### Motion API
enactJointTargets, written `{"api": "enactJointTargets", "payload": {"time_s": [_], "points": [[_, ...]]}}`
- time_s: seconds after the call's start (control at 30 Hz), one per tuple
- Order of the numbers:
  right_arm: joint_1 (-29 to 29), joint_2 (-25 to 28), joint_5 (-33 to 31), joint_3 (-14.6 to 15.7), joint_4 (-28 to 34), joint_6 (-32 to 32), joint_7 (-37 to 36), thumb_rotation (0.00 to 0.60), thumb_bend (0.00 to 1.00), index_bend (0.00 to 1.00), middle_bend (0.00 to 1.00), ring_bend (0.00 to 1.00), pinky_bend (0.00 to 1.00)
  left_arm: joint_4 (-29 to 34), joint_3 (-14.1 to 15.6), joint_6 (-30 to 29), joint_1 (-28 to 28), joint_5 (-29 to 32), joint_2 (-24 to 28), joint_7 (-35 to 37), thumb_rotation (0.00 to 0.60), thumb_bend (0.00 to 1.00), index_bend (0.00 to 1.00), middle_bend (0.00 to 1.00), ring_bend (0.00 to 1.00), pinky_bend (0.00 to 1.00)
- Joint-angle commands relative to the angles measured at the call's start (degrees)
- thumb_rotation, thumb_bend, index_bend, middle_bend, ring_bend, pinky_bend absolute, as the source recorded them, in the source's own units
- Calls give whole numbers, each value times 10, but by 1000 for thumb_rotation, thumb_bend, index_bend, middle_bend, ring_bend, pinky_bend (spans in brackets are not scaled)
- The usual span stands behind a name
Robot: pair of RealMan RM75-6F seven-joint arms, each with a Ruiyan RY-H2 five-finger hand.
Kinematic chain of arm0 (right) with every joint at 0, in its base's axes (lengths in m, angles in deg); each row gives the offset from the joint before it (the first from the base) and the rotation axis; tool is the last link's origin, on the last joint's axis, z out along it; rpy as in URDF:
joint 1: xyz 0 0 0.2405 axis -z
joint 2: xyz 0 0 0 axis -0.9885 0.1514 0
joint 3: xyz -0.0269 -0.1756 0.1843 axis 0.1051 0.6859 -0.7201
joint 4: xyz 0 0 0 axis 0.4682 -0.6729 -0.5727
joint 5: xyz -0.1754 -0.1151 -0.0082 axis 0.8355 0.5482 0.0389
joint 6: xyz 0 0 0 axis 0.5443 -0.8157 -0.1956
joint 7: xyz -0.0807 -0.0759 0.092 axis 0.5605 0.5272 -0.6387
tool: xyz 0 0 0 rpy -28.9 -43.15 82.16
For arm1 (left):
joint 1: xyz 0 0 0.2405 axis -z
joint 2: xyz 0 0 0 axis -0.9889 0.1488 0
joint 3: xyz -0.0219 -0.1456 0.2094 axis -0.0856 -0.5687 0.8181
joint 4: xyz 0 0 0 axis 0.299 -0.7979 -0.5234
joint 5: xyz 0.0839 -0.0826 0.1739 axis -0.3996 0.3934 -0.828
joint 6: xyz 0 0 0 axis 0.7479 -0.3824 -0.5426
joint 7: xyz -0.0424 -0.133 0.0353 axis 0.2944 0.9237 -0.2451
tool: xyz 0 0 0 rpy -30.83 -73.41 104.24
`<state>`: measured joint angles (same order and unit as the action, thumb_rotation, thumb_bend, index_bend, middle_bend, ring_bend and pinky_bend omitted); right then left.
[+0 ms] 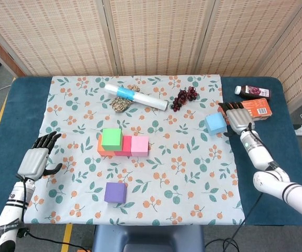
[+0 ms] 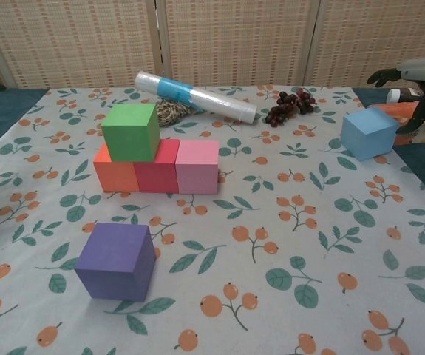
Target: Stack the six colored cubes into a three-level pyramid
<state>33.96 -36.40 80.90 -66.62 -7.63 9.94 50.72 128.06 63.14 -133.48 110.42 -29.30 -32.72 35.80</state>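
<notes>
A blue-topped table (image 1: 261,173) carries a floral cloth (image 1: 187,178). On the cloth, well left of the right hand (image 1: 237,118), sit the orange cube (image 2: 113,176), red cube (image 2: 157,171) and pink cube (image 2: 197,167) in a touching row. The light blue cube (image 1: 215,123) sits just beside that hand. The purple cube (image 1: 115,192) lies nearer the left hand (image 1: 34,161). Beyond lie a plastic-wrapped roll (image 1: 136,97), grapes (image 1: 184,98), and perhaps a twine bundle (image 1: 122,103). An orange box (image 1: 256,108) and dark bottle (image 1: 252,91) lie behind the right hand.
</notes>
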Motion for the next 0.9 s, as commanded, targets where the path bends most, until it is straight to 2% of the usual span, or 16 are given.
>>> {"api": "enactJointTargets", "payload": {"time_s": [0.03, 0.33, 0.43, 0.6, 0.7, 0.77, 0.9], "points": [[-23, -31, 3, 8, -46, 30, 7, 600, 22, 0, 68, 0, 0, 1, -3, 3, -5, -2, 2, 5, 600, 319, 0, 0, 0, 92], [-49, -81, 31, 12, -144, 85, -28, 600, 22, 7, 95, 0, 0, -1, -11, 17, -20, -10, 6, 29, 600, 318, 0, 0, 0, 92], [-53, -92, 49, 12, -166, 93, -49, 600, 21, 70, 185, 0, 0, -2, -14, 20, -25, -13, 8, 38, 600, 318, 0, 0, 0, 94], [-53, -104, 77, 14, -190, 93, -80, 600, 42, 256, 292, 10, 0, -5, -18, 21, -32, -20, 7, 47, 600, 319, 0, 0, 0, 95], [-49, -103, 102, 12, -187, 74, -114, 600, 66, 361, 362, 68, 0, -7, -21, 20, -36, -23, 6, 50, 600, 317, 0, 0, 0, 97], [-45, -95, 119, 11, -172, 58, -139, 600, 68, 394, 394, 101, 0, -8, -22, 18, -39, -25, 6, 52, 600, 316, 0, 0, 0, 105], [-28, -58, 160, 9, -104, 4, -201, 600, 68, 409, 410, 116, 0, -7, -23, 13, -46, -33, 7, 51, 600, 316, 0, 0, 0, 116]]}}
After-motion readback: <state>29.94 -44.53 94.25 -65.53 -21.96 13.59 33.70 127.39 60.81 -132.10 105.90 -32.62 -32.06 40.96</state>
